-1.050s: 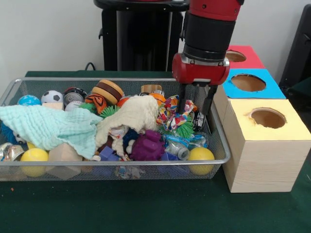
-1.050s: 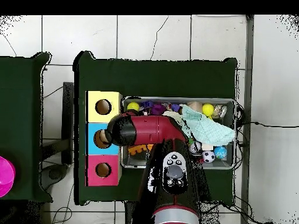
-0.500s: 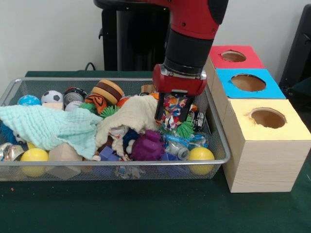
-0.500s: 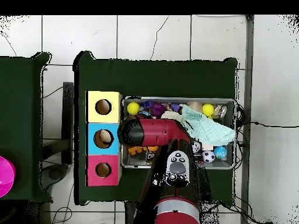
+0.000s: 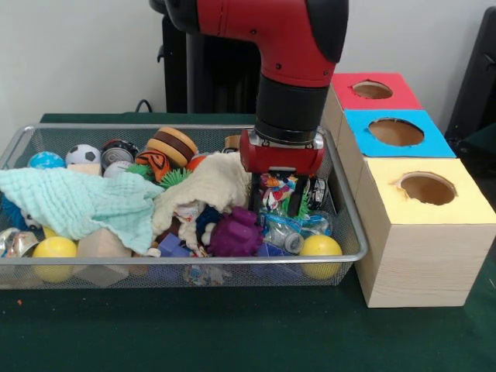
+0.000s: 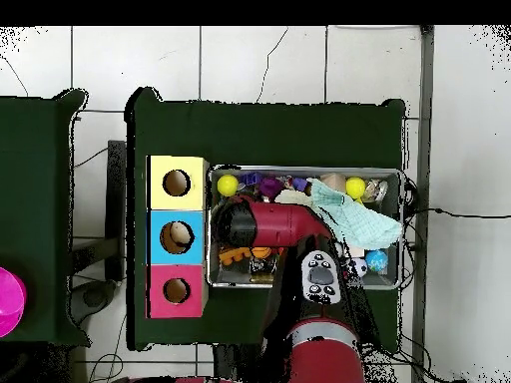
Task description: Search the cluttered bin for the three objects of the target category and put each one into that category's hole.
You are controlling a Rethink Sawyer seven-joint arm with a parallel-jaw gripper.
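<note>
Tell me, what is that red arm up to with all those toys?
The red arm has lowered its gripper into a wire bin crammed with balls, cloths and small toys. Its two dark fingers straddle a bright multicoloured toy near the bin's right end, though whether they have closed on it is hard to tell. Beside the bin stand three boxes with round holes on top: yellow, blue and red. Nothing has been lifted out yet.
</note>
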